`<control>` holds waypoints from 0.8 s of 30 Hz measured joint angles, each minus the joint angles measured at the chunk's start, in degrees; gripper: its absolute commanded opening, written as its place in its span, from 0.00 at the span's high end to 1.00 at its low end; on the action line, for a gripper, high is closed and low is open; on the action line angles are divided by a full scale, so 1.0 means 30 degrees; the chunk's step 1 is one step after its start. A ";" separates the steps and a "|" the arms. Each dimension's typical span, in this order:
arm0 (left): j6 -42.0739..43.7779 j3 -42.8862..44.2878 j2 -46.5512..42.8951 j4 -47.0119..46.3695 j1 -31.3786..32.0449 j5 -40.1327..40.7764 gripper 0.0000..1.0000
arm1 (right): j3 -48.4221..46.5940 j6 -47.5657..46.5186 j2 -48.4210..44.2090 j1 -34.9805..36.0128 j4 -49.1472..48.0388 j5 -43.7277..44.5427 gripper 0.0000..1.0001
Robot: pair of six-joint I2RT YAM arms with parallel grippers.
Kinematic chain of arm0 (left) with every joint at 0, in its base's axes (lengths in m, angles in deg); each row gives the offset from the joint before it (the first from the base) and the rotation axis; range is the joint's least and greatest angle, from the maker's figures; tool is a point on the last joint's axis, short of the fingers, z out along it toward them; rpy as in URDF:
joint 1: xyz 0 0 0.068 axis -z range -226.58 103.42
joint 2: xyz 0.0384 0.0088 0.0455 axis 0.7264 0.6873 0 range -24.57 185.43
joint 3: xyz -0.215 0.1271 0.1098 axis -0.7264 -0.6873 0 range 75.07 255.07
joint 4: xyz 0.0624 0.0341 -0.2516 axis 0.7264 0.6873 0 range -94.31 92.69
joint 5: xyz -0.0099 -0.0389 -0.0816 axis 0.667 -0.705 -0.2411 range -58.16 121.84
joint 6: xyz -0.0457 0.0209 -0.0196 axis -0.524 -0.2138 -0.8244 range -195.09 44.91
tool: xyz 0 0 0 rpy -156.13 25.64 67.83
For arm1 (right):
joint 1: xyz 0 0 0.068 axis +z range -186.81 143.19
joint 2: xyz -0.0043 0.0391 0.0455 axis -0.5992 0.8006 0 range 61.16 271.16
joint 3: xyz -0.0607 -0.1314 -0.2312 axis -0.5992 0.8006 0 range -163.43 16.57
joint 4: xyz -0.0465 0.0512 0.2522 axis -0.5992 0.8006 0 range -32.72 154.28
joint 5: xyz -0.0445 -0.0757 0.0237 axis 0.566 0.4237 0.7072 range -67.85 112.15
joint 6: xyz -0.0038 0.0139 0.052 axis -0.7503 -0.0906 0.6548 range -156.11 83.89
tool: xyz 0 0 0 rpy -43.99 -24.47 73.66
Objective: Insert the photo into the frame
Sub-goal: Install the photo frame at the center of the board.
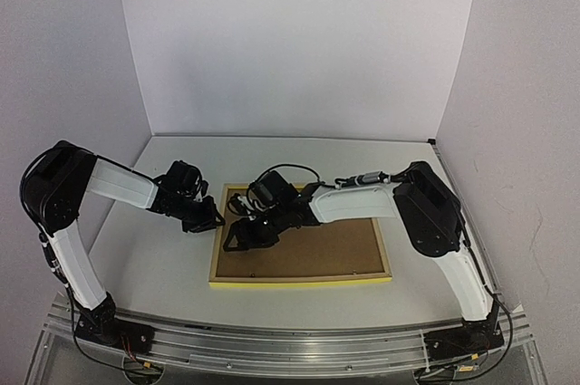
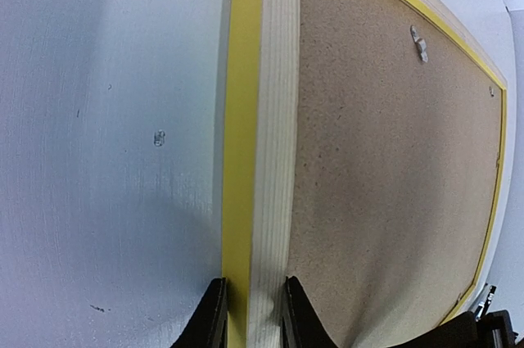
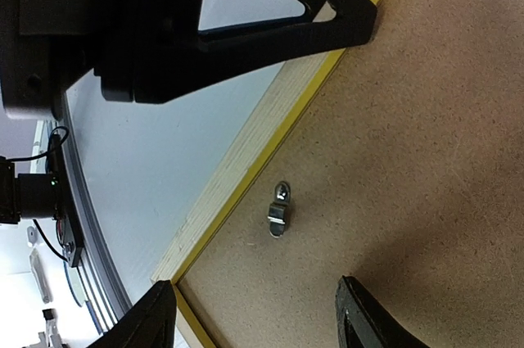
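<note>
The frame (image 1: pixel 299 281) lies face down on the table, yellow edges around a brown backing board (image 1: pixel 308 249). My left gripper (image 1: pixel 210 219) sits at its left rail. In the left wrist view the rail (image 2: pixel 262 119) runs between the jaws of the left gripper (image 2: pixel 255 319), one finger against the yellow outer face and one against the pale inner wood. My right gripper (image 1: pixel 243 235) hovers open over the board's left part. A small metal clip (image 3: pixel 279 210) lies on the board ahead of the right gripper (image 3: pixel 262 315). The photo is out of view.
The white table (image 1: pixel 154 258) spreads left of the frame, with white walls behind and at both sides. Another metal clip (image 2: pixel 419 43) sits on the backing board near the far rail. An aluminium rail (image 1: pixel 290 340) carrying both arm bases runs along the near edge.
</note>
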 measured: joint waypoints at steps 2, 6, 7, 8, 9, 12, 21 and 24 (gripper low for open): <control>-0.0038 -0.0016 0.0008 -0.0095 0.0007 0.0000 0.90 | -0.0322 0.0109 0.0254 0.0041 -0.0134 0.0002 0.37; -0.0096 -0.0146 0.0015 -0.0327 0.0000 -0.0015 0.91 | -0.0771 0.0309 0.0683 0.0142 -0.0510 -0.0081 0.37; -0.0110 -0.0184 0.0015 -0.0384 0.0000 -0.0019 0.91 | -0.0881 0.0373 0.0787 0.0176 -0.0606 -0.0115 0.37; -0.0126 -0.0225 0.0015 -0.0460 0.0000 -0.0032 0.92 | -0.0975 0.0436 0.0879 0.0214 -0.0708 -0.0143 0.37; -0.0143 -0.0250 0.0015 -0.0534 0.0000 -0.0048 0.92 | -0.1045 0.0487 0.0949 0.0258 -0.0807 -0.0158 0.37; -0.0201 -0.0348 0.0015 -0.0762 0.0000 -0.0065 0.93 | -0.1225 0.0570 0.1118 0.0406 -0.1023 -0.0208 0.37; -0.0439 -0.0500 0.0015 -0.1125 0.0000 -0.0124 0.95 | -0.1889 0.0922 0.1724 0.0688 -0.1465 -0.0704 0.37; -0.0483 -0.0503 0.0015 -0.1127 0.0000 -0.0124 0.95 | -0.1929 0.0979 0.1795 0.0721 -0.1603 -0.0811 0.37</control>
